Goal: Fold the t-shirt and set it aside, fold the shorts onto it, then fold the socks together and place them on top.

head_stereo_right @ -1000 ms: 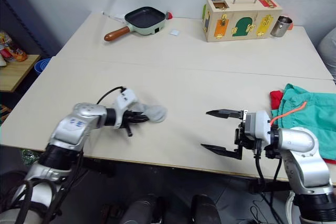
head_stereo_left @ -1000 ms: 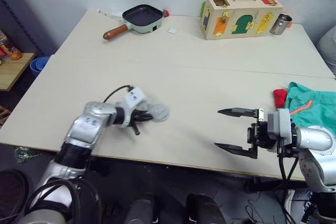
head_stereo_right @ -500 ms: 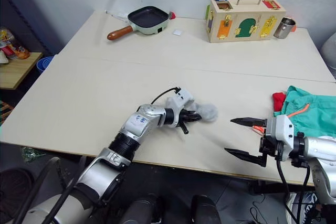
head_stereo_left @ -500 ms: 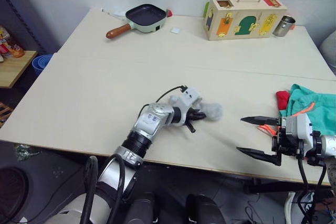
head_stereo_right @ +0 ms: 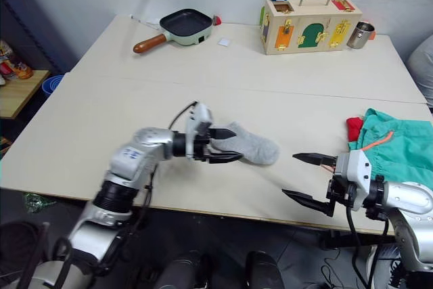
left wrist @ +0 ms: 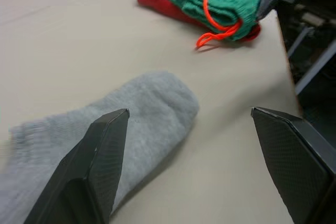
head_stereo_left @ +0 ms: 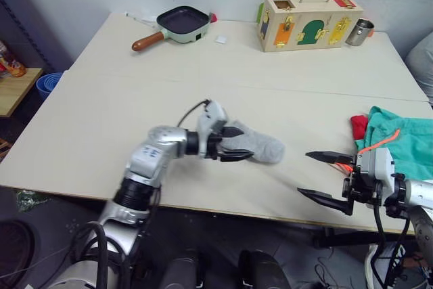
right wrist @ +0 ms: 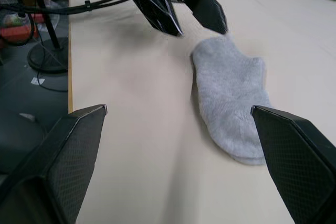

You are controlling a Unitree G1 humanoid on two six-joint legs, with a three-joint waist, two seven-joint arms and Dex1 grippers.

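The light grey socks [head_stereo_left: 260, 147] lie flat on the table's near middle, looking like one bundle. My left gripper [head_stereo_left: 233, 146] is open, its black fingers [left wrist: 100, 171] straddling the cuff end, with the toe end [left wrist: 163, 103] pointing away from it. Further right, near the front edge, my right gripper [head_stereo_left: 323, 176] stands open and empty, facing the socks [right wrist: 231, 98] and my left gripper [right wrist: 178, 9]. The teal-green shorts [head_stereo_left: 400, 137] with an orange drawstring [left wrist: 218, 30] lie on the red t-shirt [head_stereo_left: 359, 125] at the table's right edge.
At the back of the table [head_stereo_left: 135, 113] stand a dark pan with a wooden handle [head_stereo_left: 179, 21], a wooden latch box [head_stereo_left: 310, 17] and a metal cup [head_stereo_left: 359, 30]. A blue tub [head_stereo_left: 49, 82] sits beyond the table's left edge.
My left gripper carried the bunched socks to the right, then opened and let them go; they now lie spread flat. My right gripper stays open and has shifted a little right.
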